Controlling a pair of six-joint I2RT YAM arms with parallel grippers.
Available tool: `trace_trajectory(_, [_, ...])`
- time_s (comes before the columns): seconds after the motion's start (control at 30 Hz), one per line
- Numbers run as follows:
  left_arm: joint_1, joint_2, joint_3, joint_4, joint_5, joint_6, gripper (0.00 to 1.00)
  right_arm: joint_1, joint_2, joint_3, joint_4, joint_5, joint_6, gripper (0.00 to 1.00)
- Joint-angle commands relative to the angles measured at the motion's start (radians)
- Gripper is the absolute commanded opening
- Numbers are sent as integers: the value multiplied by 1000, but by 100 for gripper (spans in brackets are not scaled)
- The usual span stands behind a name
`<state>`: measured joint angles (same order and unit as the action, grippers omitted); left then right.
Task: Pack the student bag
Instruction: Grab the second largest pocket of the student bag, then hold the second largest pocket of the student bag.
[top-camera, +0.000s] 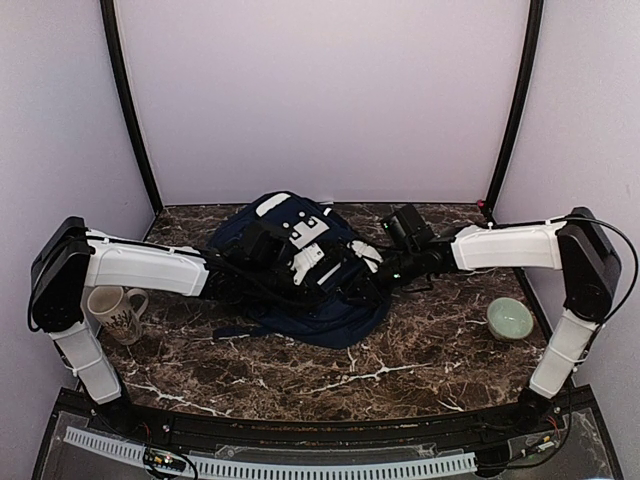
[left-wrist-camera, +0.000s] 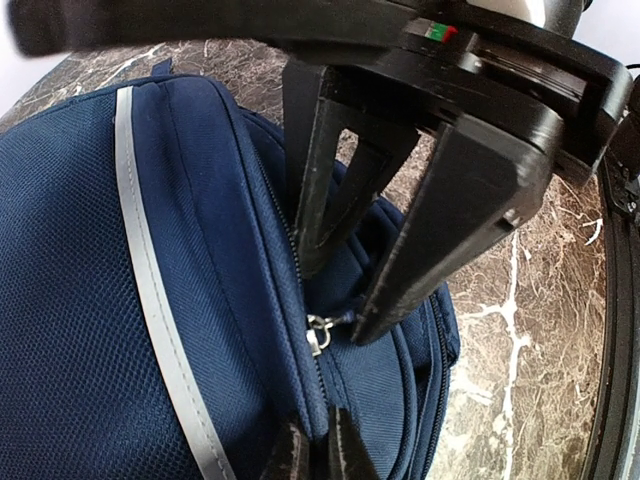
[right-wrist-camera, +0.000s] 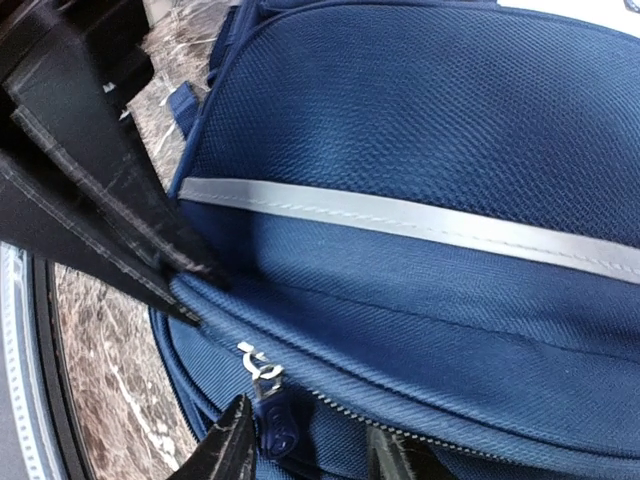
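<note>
The bag (top-camera: 330, 318) is laid flat in the middle of the bench (top-camera: 430, 355). Its zip looks closed, so the opening step seems to be the one being done. The left arm (top-camera: 150, 265) and the right arm (top-camera: 505, 245) are stretched in low over it. The left hand (left-wrist-camera: 320, 455) is clenched on a fold of cloth beside the zip. The right hand (right-wrist-camera: 315, 455) is spread around the zip pull (right-wrist-camera: 262, 368), which is not yet pinched. Next, the pull must be squeezed and dragged.

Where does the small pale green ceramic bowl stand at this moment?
In the top view, the small pale green ceramic bowl stands on the dark marble table, on the robot's right side, between the navy-blue fabric backpack and the right arm.
</note>
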<state>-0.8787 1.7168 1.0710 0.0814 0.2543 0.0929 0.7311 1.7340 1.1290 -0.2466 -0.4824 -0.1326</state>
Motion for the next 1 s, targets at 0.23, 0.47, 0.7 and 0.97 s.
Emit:
trace_trajectory(0.23, [-14, -101, 10, 110, 92, 26, 0, 2, -47, -22, 0, 68, -28, 5])
trace_trajectory(0.47, [-17, -93, 21, 30, 86, 80, 0, -74, -101, -66, -49, 66, -69, 0])
trace_trajectory(0.7, [-87, -142, -5, -99, -60, 134, 0, -154, -133, -93, -65, 86, -124, 0])
trace_trajectory(0.97, [-101, -306, -149, -324, -348, 143, 0, -102, -159, -70, -99, -23, -200, 0])
